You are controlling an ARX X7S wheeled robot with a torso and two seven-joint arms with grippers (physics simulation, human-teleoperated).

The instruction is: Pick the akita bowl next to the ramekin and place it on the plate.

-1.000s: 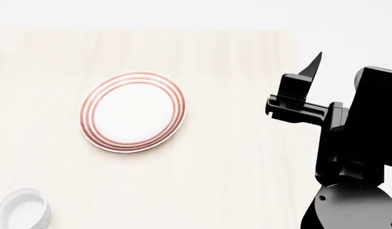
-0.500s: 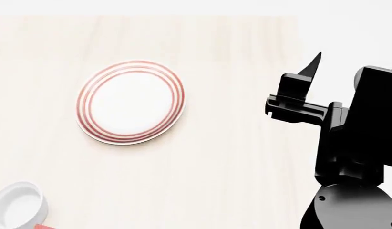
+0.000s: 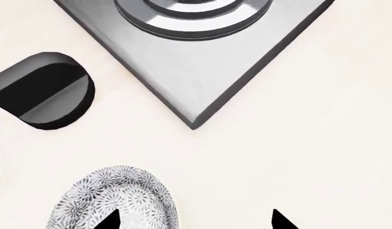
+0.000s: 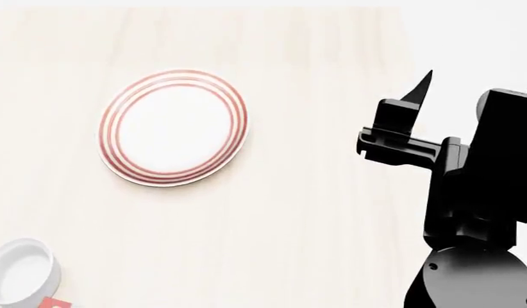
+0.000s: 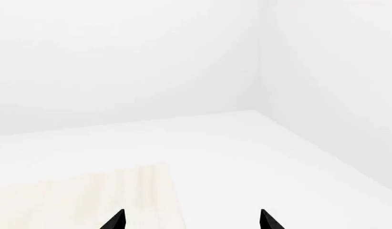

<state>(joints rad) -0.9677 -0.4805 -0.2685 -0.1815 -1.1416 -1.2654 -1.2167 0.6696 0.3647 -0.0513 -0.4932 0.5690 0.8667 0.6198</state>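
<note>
The white plate (image 4: 172,127) with red rings lies flat on the pale wooden table (image 4: 315,192). The small white ramekin (image 4: 20,273) stands at the near left corner of the head view. A grey-and-white patterned akita bowl (image 3: 113,200) shows only in the left wrist view, where the ramekin is out of frame. My left gripper (image 3: 194,222) is open above the table, with one fingertip (image 3: 110,220) over the bowl's inside and the other over bare wood. My right gripper (image 5: 191,220) is open and empty, raised beyond the table's right edge (image 4: 415,96).
In the left wrist view, a square steel burner plate (image 3: 202,81) and a round black-and-grey knob (image 3: 40,90) lie past the bowl. A small red thing (image 4: 54,303) peeks in beside the ramekin. The table's right edge (image 4: 399,38) runs near my right arm.
In the head view, the plate has slid upward and the ramekin up and to the left. A red thing has appeared at the bottom left. The right arm looks unmoved.
</note>
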